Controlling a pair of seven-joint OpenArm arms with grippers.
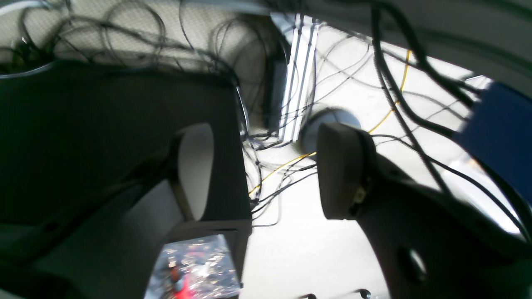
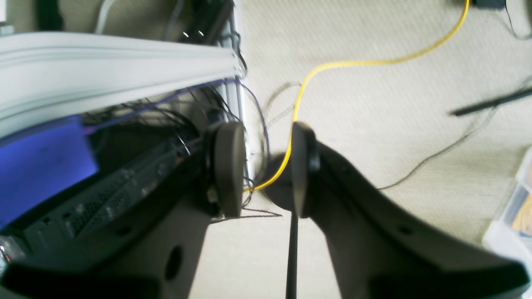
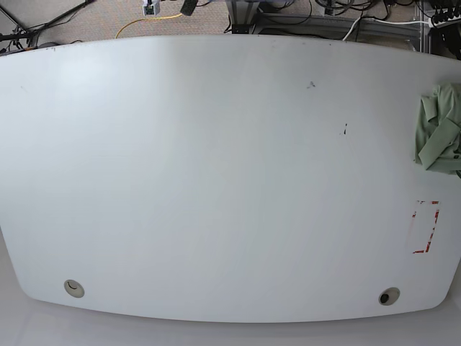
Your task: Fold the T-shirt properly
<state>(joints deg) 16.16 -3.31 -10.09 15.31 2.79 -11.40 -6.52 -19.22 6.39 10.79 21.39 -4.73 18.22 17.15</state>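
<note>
Your left gripper (image 1: 266,166) hangs off the table with its jaws spread wide and nothing between them. Between its fingers (image 1: 341,170) you see only pale floor and a tangle of black cables (image 1: 291,182), with a yellow cable (image 1: 386,116) running away ahead of the tips. To one side of that gripper sits a dark cabinet (image 1: 104,145); to the other, a blue panel (image 1: 503,137). An aluminium frame post (image 1: 297,79) stands straight ahead.

Your right gripper (image 2: 266,166) is also off the table, jaws parted to a narrow gap and empty. The yellow cable (image 2: 332,66) passes behind that gap on the carpet (image 2: 374,124), not touched. Close beside one finger is the table edge (image 2: 104,62) and a blue panel (image 2: 41,166) with wiring below it; on the other side the carpet lies open, apart from a thin dark cable (image 2: 436,153) and a plastic box (image 2: 515,207) at the frame's border.

Neither arm shows in the base view. There the T-shirt (image 3: 441,126) lies bunched at the table's (image 3: 216,180) far right edge, partly cut off by the frame, on the left arm's side. A red-marked rectangle (image 3: 425,227) lies near it, toward the front edge. Two round grommets (image 3: 72,288) sit by the front edge.
</note>
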